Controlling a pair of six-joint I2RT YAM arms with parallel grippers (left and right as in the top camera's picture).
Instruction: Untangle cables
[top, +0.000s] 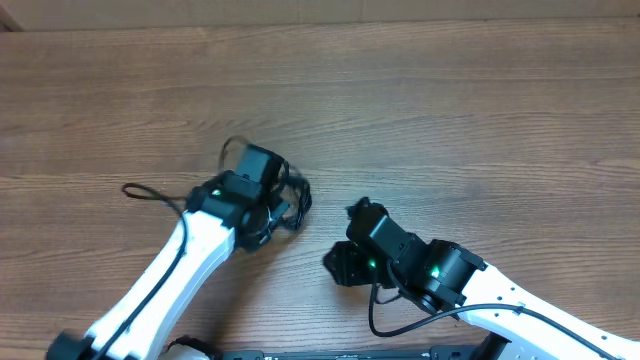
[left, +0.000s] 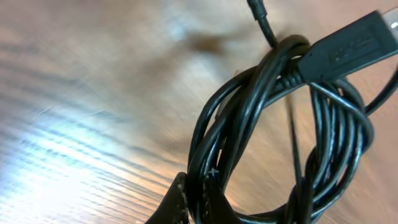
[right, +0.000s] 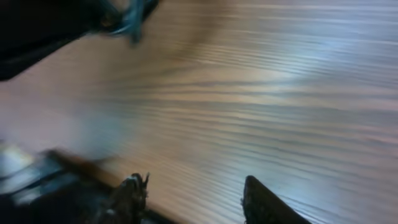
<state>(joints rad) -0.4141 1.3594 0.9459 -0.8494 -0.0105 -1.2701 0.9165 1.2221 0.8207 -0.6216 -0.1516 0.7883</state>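
Observation:
The cables (left: 280, 124) are thin black cords wound into a tangled coil, with a flat plug (left: 348, 46) sticking out at the upper right. My left gripper (left: 196, 190) is shut on a few strands at the coil's lower left. In the overhead view the cables (top: 296, 205) bunch at the left gripper (top: 275, 210) near the table's middle, and one thin loop (top: 235, 147) arcs up behind it. My right gripper (right: 191, 183) is open over bare wood with nothing between its fingers. It sits just right of the bundle, right gripper (top: 355, 212), and does not touch it.
The wooden table (top: 470, 120) stretches away behind and to both sides. The left arm's own wiring (top: 150, 193) loops out to its left. The right arm's wiring (top: 385, 320) hangs near the front edge. The left arm (right: 56, 25) shows dark at the right wrist view's upper left.

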